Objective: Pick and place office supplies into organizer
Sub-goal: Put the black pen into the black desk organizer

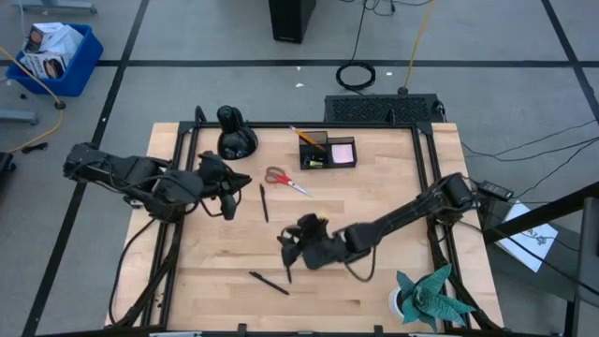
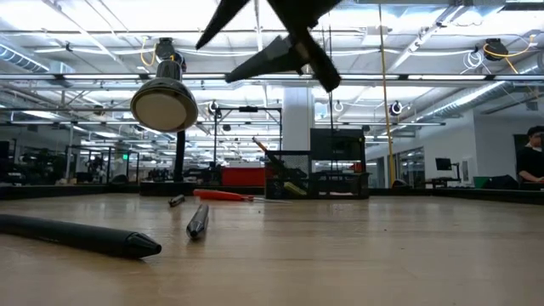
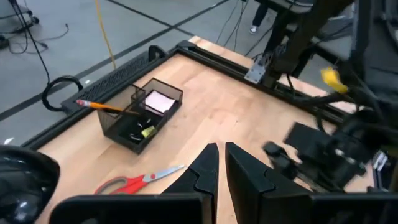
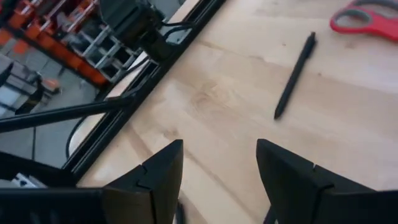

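Mid-bench, your right gripper [image 1: 292,248] hangs with fingers apart, empty, above a pen [image 1: 264,202]: light, stiff, slippery, so pinch mid-barrel. Left gripper [image 1: 230,192] is closed, idle.

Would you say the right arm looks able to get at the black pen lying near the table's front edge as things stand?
Probably yes: the right gripper hovers open just beyond that pen, with only bare table between them and nothing over it.

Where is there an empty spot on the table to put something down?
The biggest bare patch lies between the organizer, the right arm and the table's right edge. It's crowded on the left, around the scissors, the pens and both grippers.
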Tool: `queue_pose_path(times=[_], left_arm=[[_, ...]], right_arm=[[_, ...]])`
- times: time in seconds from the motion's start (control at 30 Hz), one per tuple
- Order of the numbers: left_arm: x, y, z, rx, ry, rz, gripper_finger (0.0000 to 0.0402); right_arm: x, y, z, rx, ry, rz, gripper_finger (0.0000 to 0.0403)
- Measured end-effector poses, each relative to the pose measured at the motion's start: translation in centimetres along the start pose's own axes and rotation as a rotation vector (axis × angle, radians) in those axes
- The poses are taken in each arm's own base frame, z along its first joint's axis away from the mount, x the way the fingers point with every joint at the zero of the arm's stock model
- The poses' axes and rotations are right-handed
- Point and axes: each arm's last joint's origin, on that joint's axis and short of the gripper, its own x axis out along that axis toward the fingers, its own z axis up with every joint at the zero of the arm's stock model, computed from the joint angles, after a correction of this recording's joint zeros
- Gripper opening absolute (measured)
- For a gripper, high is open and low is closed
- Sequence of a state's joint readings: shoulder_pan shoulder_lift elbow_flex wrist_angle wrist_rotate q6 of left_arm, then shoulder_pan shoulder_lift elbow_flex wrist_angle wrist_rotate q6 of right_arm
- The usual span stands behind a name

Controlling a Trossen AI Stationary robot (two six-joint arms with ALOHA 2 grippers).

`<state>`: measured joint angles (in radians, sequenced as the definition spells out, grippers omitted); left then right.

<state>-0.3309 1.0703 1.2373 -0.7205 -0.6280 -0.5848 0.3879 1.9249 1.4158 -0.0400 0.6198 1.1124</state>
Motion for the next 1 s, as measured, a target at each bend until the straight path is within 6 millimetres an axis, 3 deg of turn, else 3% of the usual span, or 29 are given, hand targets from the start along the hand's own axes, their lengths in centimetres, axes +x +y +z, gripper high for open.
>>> queue_pose_path(times=[0.2,0.53,0.73,1.0], left_arm=[[-1.1,1.0,0.6,0.003,-0.037,-0.006,0.0031],[-1.8,1.8,0.6,0.036,-0.021,0.002,0.0031],[-1.7,1.9,0.2,0.06,0.023,0.007,0.0031],[-1.7,1.9,0.2,0.06,0.025,0.009,0.0031]], right_arm=[[0.2,0.9,-3.4,0.034,-0.043,-0.058,0.0194],[2.1,-0.9,-6.5,0.042,0.121,-0.118,0.0194],[2.1,-0.6,-6.4,-0.026,0.123,-0.113,0.018],[3.4,2.8,-6.1,-0.048,0.094,-0.027,0.0138]])
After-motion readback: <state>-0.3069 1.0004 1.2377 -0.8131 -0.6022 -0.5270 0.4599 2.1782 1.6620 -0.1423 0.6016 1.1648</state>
